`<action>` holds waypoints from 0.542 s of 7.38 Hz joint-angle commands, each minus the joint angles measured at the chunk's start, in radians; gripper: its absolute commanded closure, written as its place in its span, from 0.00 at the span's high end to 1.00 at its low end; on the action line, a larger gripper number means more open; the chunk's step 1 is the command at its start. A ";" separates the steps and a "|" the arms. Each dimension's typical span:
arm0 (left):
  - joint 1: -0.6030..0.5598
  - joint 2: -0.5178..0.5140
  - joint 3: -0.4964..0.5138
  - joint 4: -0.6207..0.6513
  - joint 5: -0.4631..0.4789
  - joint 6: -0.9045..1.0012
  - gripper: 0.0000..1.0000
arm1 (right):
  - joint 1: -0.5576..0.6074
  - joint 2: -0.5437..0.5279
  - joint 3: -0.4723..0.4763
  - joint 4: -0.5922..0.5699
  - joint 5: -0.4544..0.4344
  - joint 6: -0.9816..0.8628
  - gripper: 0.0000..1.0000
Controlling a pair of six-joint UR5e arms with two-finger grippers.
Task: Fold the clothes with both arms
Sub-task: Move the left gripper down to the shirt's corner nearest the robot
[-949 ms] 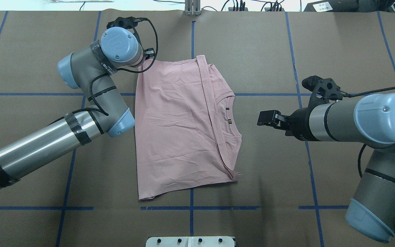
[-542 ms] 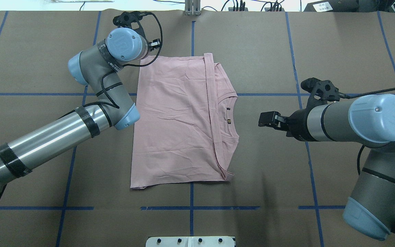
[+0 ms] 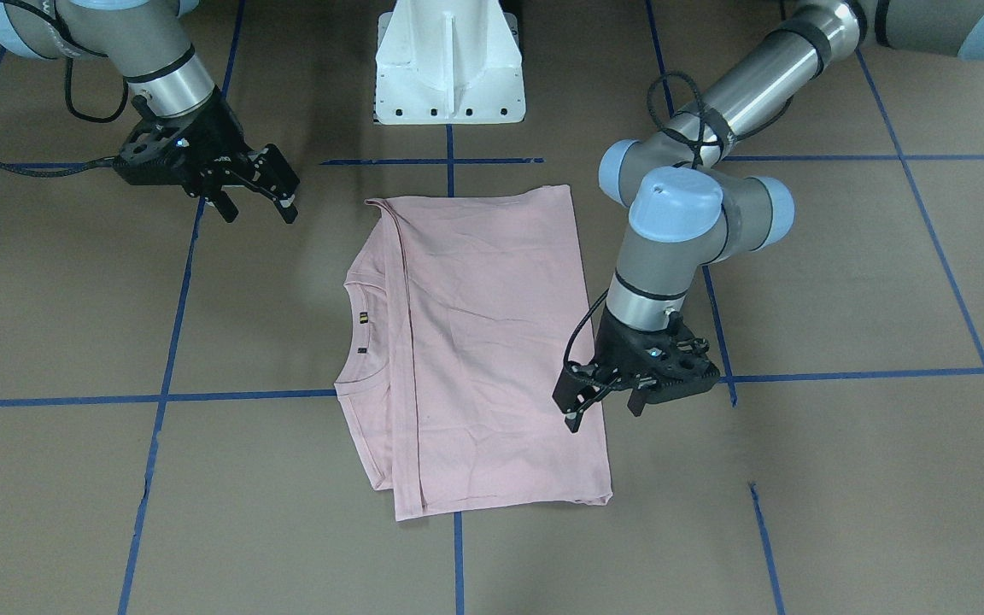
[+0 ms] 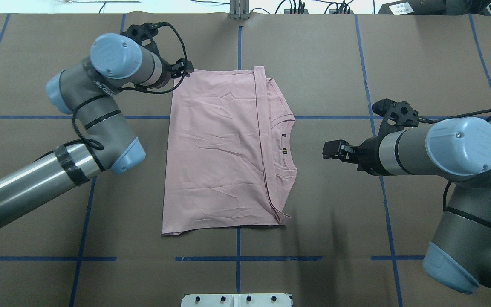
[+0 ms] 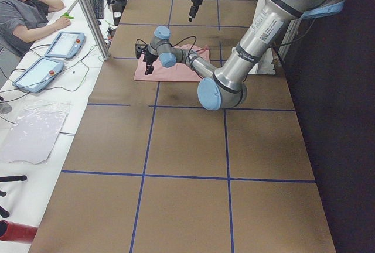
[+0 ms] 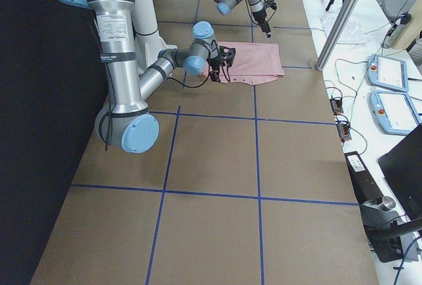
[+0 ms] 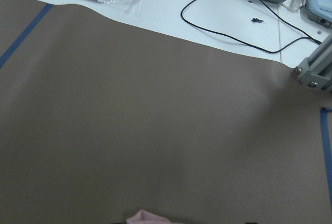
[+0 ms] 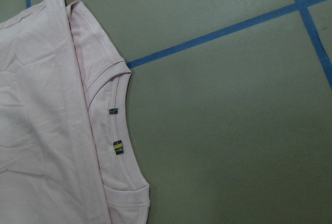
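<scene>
The clothes are one pale pink T-shirt (image 4: pixel 222 149), lying flat and folded lengthwise in the middle of the table, its collar and small labels (image 8: pixel 118 146) toward my right arm. The print is hidden. My left gripper (image 3: pixel 605 408) hangs open just above the shirt's far left edge (image 4: pixel 184 70), one finger over the cloth and one beside it, holding nothing. A sliver of pink (image 7: pixel 147 217) shows at the bottom of the left wrist view. My right gripper (image 3: pixel 257 209) is open and empty, hovering off the collar side (image 4: pixel 328 149), apart from the shirt.
Blue tape lines (image 4: pixel 238 258) grid the brown table cover. The white pedestal base (image 3: pixel 449 64) stands at the near edge. Past the far edge are an aluminium post (image 4: pixel 239 8), cables, two tablets (image 5: pixel 50 57) and a seated person (image 5: pixel 23 16).
The shirt's far left corner was dragged outward and the cloth lay flatter, then stayed still. My left gripper has since opened and risen a little, still just above the corner. The right arm barely moved.
</scene>
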 commanded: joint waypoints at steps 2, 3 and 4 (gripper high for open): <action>0.154 0.204 -0.431 0.303 -0.050 -0.306 1.00 | -0.002 0.000 -0.004 0.000 0.007 -0.007 1.00; 0.231 0.226 -0.476 0.354 -0.025 -0.420 1.00 | -0.002 0.002 -0.004 0.000 0.011 -0.007 1.00; 0.333 0.232 -0.484 0.411 0.034 -0.513 1.00 | -0.002 0.002 -0.003 0.000 0.011 -0.007 1.00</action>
